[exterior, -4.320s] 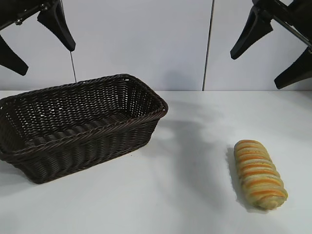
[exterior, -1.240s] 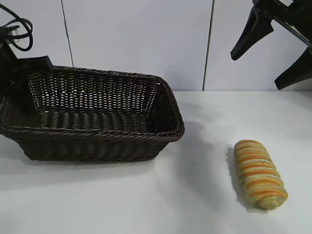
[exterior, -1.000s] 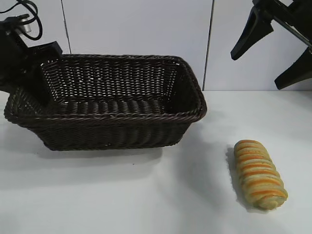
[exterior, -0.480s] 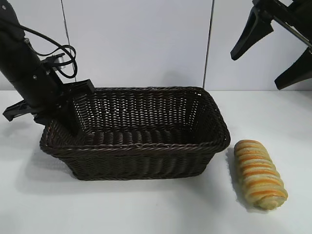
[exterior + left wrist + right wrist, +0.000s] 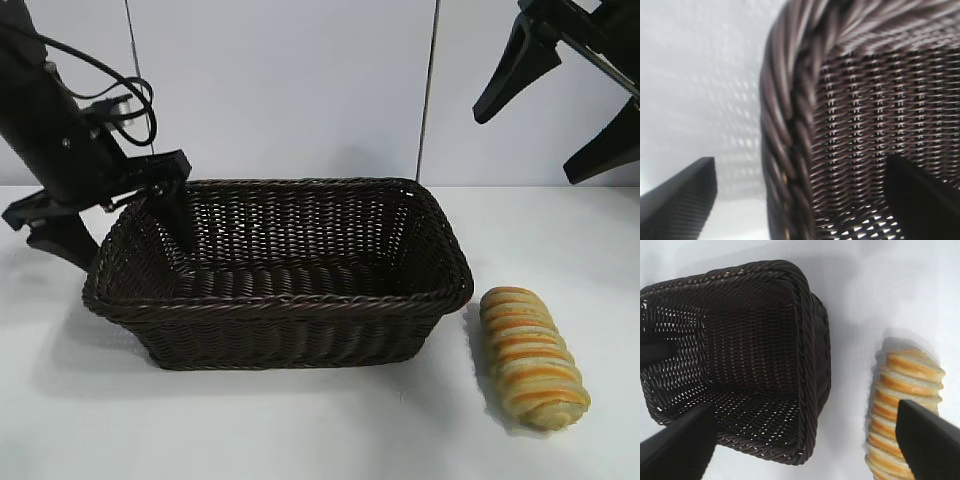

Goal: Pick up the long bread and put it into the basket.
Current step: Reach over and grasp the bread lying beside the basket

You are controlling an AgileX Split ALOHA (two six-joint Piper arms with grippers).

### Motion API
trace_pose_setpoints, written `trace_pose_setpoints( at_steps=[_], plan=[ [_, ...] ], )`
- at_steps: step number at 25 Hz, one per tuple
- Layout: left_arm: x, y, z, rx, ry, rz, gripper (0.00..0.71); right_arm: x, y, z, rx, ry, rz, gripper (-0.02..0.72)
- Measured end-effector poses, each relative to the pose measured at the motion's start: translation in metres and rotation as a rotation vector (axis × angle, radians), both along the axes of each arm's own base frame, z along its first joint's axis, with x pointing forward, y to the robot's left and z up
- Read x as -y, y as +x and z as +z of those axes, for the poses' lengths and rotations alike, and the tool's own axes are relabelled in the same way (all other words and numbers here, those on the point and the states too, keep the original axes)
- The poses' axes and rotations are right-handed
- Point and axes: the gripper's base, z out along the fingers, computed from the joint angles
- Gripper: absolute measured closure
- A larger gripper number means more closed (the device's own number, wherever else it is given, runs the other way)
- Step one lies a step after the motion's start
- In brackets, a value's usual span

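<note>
The long bread (image 5: 532, 355), tan with orange-brown ridges, lies on the white table at the front right, just off the basket's right end. The dark woven basket (image 5: 290, 335) stands mid-table with nothing in it. My left gripper (image 5: 120, 225) is open astride the basket's left end rim (image 5: 785, 125), one finger inside and one outside, both apart from the wicker. My right gripper (image 5: 560, 110) hangs open high at the upper right. Its wrist view looks down on the basket (image 5: 807, 340) and the bread (image 5: 902, 400).
The white tabletop (image 5: 320, 430) runs bare along the front of the basket. A pale panelled wall (image 5: 300, 90) stands behind. The left arm's cables (image 5: 130, 100) loop above the basket's left end.
The basket slid right across the table until its right end came beside the bread. My left gripper, shut on the left rim before, has spread open. The right arm held still.
</note>
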Motion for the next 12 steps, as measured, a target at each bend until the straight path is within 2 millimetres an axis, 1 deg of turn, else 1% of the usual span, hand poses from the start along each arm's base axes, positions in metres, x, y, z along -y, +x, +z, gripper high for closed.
trace_pose_setpoints(
  at_steps=[5, 7, 9, 12],
  plan=[
    [-0.057, 0.010, 0.045, 0.047, 0.124, 0.084, 0.016, 0.000, 0.000, 0.000, -0.002, 0.000, 0.001, 0.008],
    [-0.082, 0.010, 0.057, 0.050, 0.176, 0.130, 0.016, 0.000, 0.000, 0.000, -0.002, 0.000, 0.001, 0.008],
    [-0.112, 0.008, 0.066, 0.053, 0.226, 0.193, 0.016, 0.000, 0.000, 0.000, -0.002, 0.000, 0.001, 0.008],
    [-0.162, -0.001, 0.072, 0.038, 0.310, 0.298, 0.016, 0.000, 0.000, 0.000, -0.002, 0.000, 0.001, 0.008]
  ],
)
